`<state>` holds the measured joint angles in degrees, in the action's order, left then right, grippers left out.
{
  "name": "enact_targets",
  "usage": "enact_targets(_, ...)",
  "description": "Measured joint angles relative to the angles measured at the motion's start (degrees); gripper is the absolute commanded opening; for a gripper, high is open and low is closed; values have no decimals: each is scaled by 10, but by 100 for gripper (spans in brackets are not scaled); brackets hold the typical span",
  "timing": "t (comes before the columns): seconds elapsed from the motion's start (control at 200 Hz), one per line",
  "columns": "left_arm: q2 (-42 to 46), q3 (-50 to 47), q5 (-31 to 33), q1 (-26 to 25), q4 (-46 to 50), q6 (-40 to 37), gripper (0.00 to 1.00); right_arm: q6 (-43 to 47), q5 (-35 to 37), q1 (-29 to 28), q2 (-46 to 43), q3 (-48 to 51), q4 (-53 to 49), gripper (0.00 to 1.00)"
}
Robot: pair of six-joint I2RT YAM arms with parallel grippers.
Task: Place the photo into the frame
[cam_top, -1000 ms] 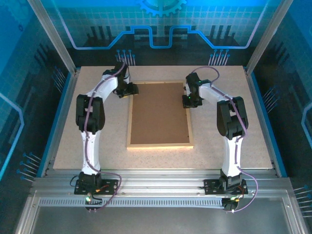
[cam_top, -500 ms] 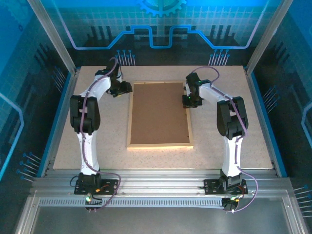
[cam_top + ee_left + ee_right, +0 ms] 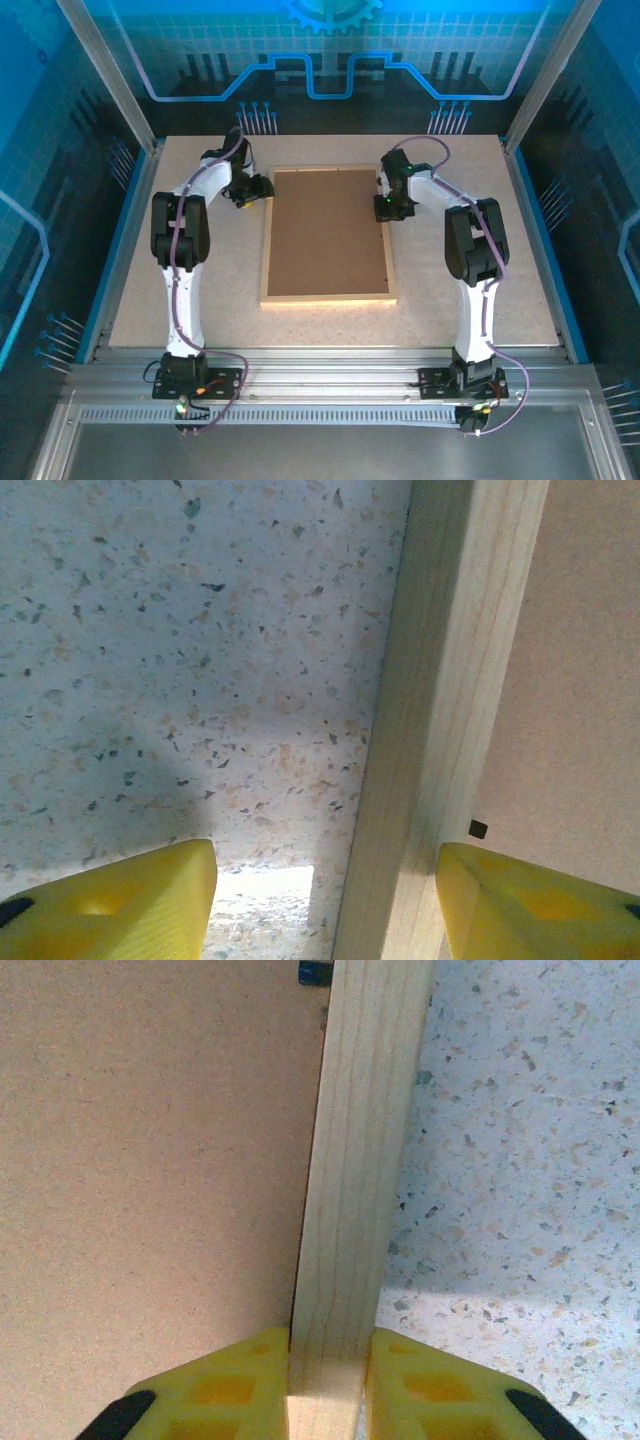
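Speckled tabletop (image 3: 230, 310) bears the frame (image 3: 328, 298), blue-lit walls (image 3: 400, 40) behind

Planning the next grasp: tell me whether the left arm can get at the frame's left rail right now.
Probably yes. The left gripper is open and straddles the left rail of the frame, one side over the table, the other over the backing board, with nothing between it and the wood.
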<state>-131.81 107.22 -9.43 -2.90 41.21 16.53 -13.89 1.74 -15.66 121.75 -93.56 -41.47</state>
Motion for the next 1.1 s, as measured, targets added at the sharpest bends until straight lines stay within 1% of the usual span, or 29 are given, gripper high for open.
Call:
enact_targets(0.32, -15, 19, -6, -3, 1, 0, 61, 0, 0, 0, 3, -6, -7, 23)
enact_targets(0.59, -40, 59, -8, -9, 15, -1, 59, 0, 0, -1, 4, -9, -7, 22)
enact_targets(0.886, -55, 81, 22, -29, 26, -11, 57, 5, 3, -1, 11, -21, -21, 22)
enact_targets(1.101, -56, 84, 36, -38, 27, -17, 57, 9, 5, -2, 14, -28, -28, 23)
